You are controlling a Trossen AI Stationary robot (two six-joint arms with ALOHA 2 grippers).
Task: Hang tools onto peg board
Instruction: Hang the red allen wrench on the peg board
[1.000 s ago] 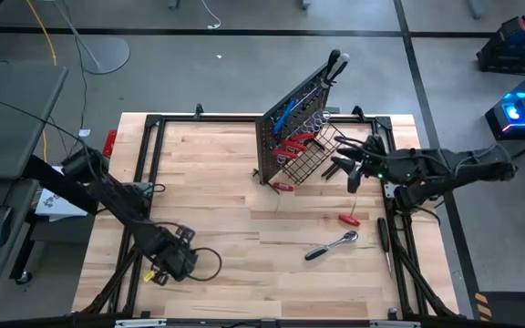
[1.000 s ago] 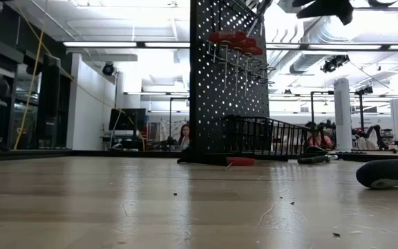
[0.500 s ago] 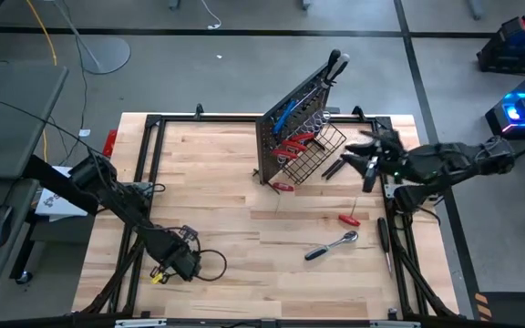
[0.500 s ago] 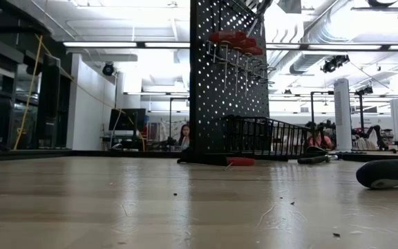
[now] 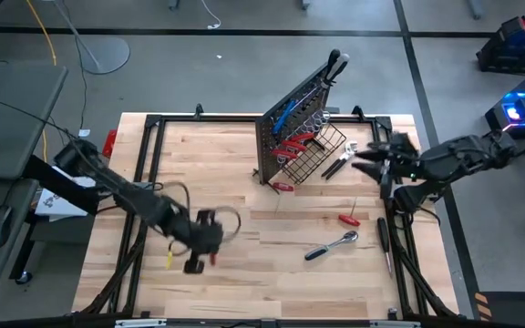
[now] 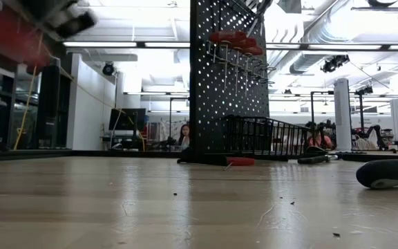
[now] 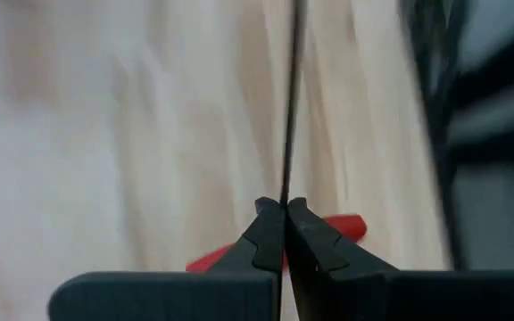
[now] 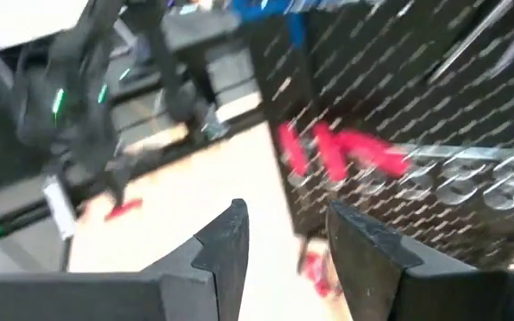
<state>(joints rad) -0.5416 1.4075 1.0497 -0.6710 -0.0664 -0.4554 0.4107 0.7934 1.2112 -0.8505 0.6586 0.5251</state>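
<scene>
My left gripper (image 5: pixel 195 262) hangs over the table's near left part, shut on a red-handled screwdriver (image 7: pixel 344 228); in the low view it is a blur high at the left (image 6: pixel 57 15). The peg board (image 5: pixel 299 114) stands upright at the far middle. Red-handled screwdrivers (image 5: pixel 292 144), a blue key and chrome wrenches hang on it, and a wire basket (image 5: pixel 317 155) sits at its base. My right gripper (image 5: pixel 365 166) is open, right of the basket, and holds nothing; its wrist view faces the board (image 8: pixel 400 98). My left gripper has a thin dark shaft (image 7: pixel 287 178) pinched between its two fingertips; the shaft runs straight on from them. The red handle (image 7: pixel 211 259) shows behind the fingertips on both sides. The fingers hide the place of contact. In the low view the tool is lifted clear of the table.
On the table's right half lie a chrome ratchet (image 5: pixel 331 244), a red-handled screwdriver (image 5: pixel 349 219), a black-handled screwdriver (image 5: pixel 383 235) and a dark tool (image 5: pixel 337 167) beside the basket. Another red handle (image 5: pixel 283 186) lies at the board's foot. Bare wood spreads across the left and middle.
My left gripper has shut, risen and swung from the near left corner toward the table's middle, and a red handle now shows at its fingers. My right gripper has drawn back from the basket toward the table's right edge, still open.
</scene>
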